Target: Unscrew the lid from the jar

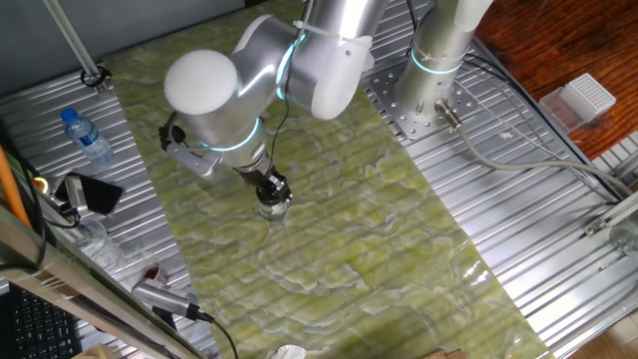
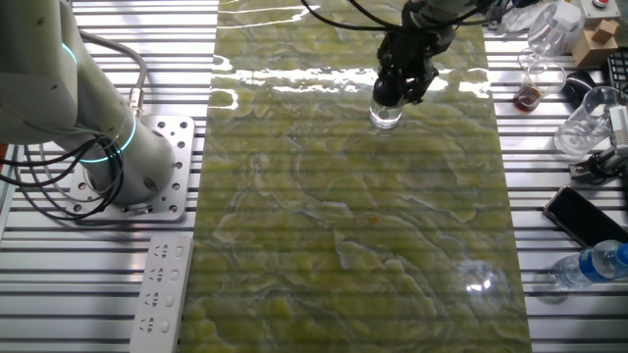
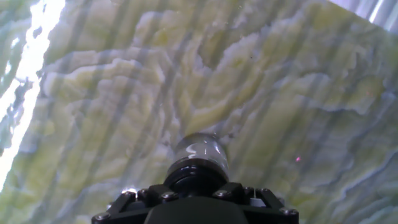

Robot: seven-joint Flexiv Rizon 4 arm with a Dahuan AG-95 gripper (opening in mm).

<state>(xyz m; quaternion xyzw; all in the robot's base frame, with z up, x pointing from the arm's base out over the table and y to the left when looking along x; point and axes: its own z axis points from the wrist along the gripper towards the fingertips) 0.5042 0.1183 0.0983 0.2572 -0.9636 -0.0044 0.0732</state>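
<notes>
Green-and-cream marbled plastic sheeting (image 2: 353, 226) covers the middle of a ribbed metal table (image 2: 88, 294), and the small clear glass jar (image 3: 198, 151) stands upright on it, toward the far end of the sheet in the other fixed view. In the hand view the short cylindrical glass body shows just beyond the black two-finger gripper (image 3: 196, 186), with the glossy round black screw lid (image 3: 194, 176) sitting on top, about as wide as the glass. The gripper's fingers are closed around that lid from above; the lid remains seated on the jar.

Around the jar the sheet is bare on every side, with wide open room toward the near end and to the left and right before the sheet's edges meet the ribbed metal. Bright glare lies across the sheet's far strip, just beyond the jar.

Off the sheet to the right, in the other fixed view, lie a clear plastic water bottle with a blue cap (image 2: 589, 265), a black phone (image 2: 587, 216) and, farther off, clear glassware (image 2: 581, 127). On the left, a white power strip (image 2: 157, 294) sits near, and the silver arm's round base on its bolted plate (image 2: 128, 172) stands farther back, well apart from the jar.
</notes>
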